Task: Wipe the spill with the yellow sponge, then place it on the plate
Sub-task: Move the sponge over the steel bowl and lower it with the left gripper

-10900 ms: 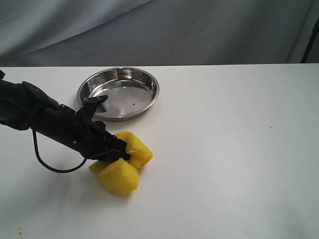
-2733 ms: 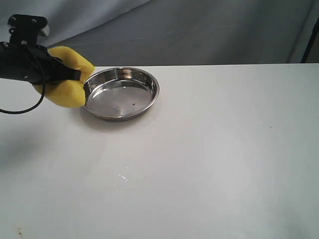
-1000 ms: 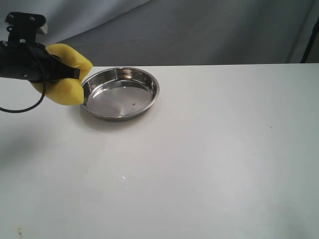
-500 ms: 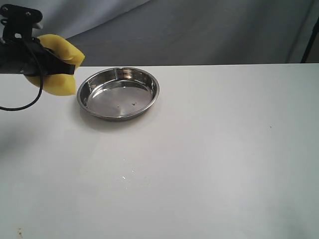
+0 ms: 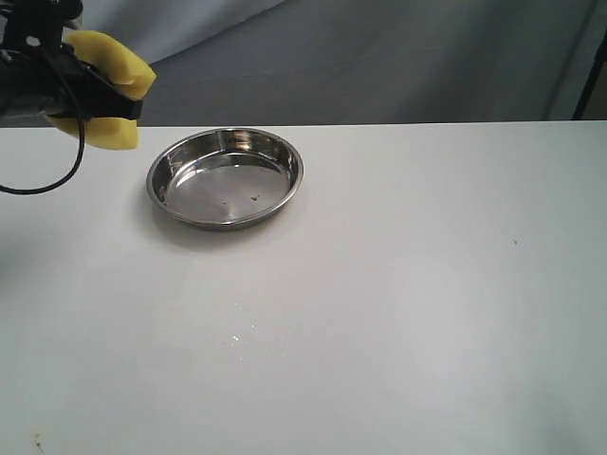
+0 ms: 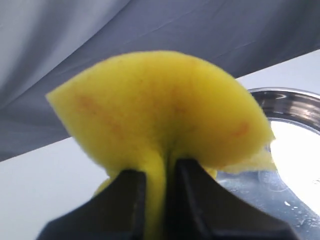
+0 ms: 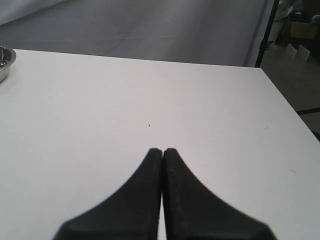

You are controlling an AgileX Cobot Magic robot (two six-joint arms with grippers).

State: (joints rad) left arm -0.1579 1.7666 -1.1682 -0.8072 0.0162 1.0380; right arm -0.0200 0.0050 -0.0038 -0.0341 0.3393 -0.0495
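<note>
My left gripper is shut on the yellow sponge and holds it in the air at the far left, above and left of the plate. The squeezed sponge bulges out over the black fingers, with the steel plate's rim beyond it. No amber puddle shows on the table; only a faint wet smear with tiny droplets lies in front of the plate. My right gripper is shut with nothing in it, low over bare white table. It is out of the exterior view.
The white table runs to a grey cloth backdrop. A sliver of the plate shows at the edge of the right wrist view. A dark stand and floor clutter lie past the table's far right corner.
My left gripper has lifted the sponge higher and slightly left, away from the plate's left rim. Earlier it pressed the sponge on the table in front of the plate.
</note>
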